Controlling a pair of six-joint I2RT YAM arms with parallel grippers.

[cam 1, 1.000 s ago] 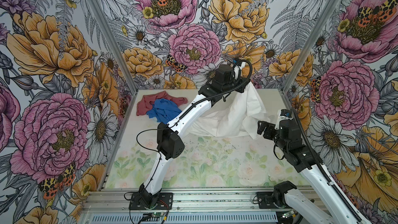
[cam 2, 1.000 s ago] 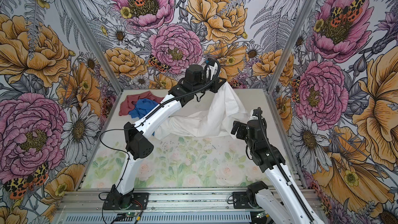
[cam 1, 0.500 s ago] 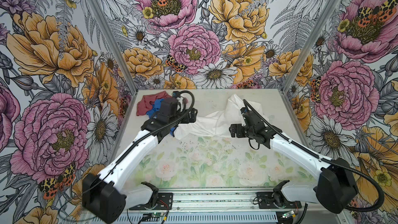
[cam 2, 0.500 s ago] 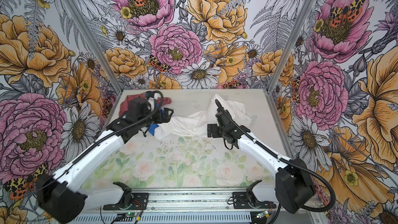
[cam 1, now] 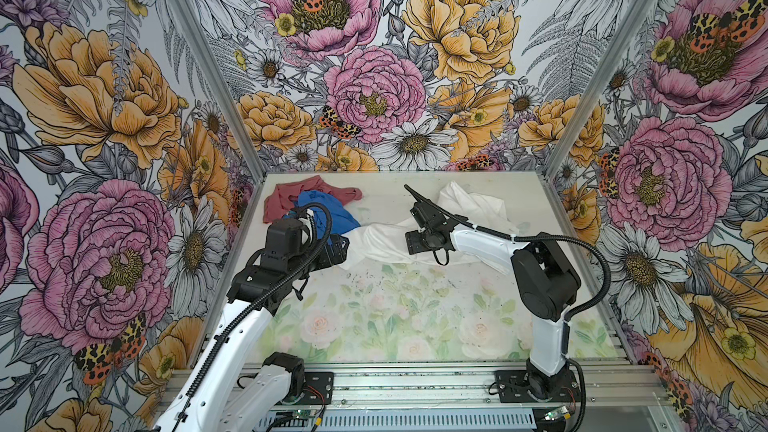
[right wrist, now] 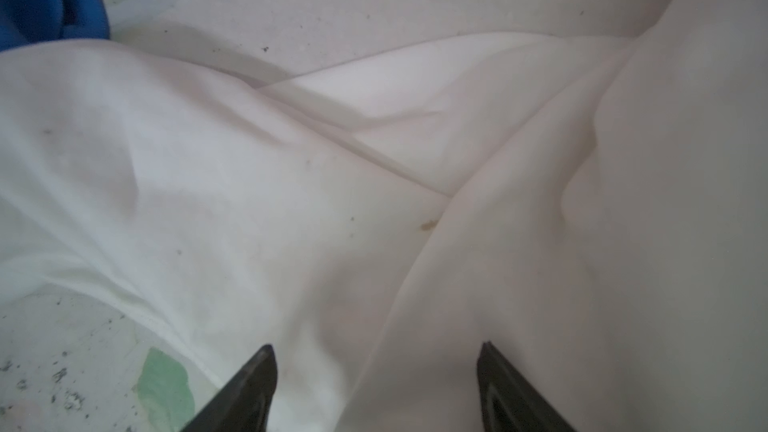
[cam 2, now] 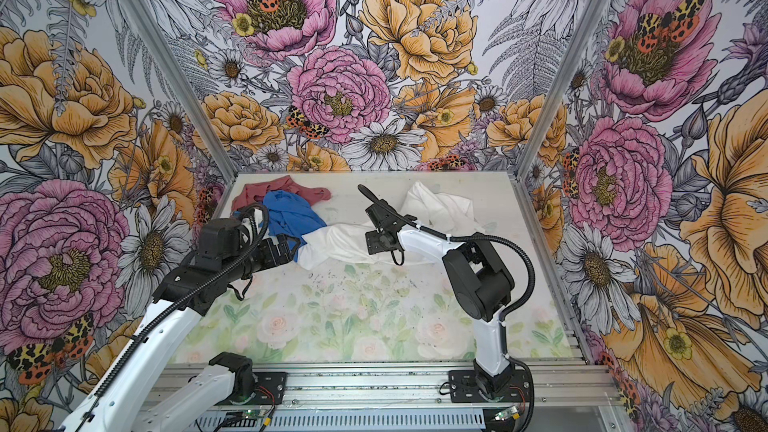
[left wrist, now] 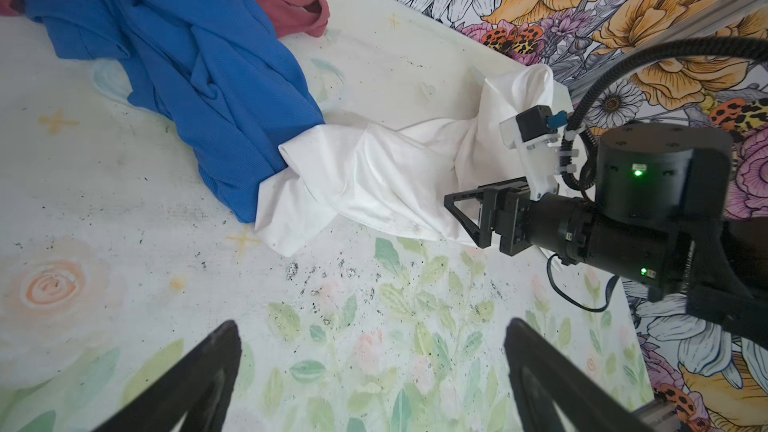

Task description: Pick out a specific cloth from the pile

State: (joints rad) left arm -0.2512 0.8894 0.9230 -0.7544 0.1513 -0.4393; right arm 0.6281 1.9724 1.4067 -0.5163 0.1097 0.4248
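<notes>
Right fingers (right wrist: 253, 388) cut off; the cloth (cam 1: 382, 243) partly hidden.

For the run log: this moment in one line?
left gripper: open, empty | right gripper: open, over white cloth | white cloth: on table, touching pile

A pile (cam 2: 291, 214) of two cloths lies at the table's (cam 2: 374, 326) far left corner. The cloth (cam 2: 345, 238) touches the pile's right edge and stretches right toward the back. The right gripper (left wrist: 461, 220) sits on the cloth's middle, and the left gripper (cam 2: 286, 249) is near its left end.
</notes>
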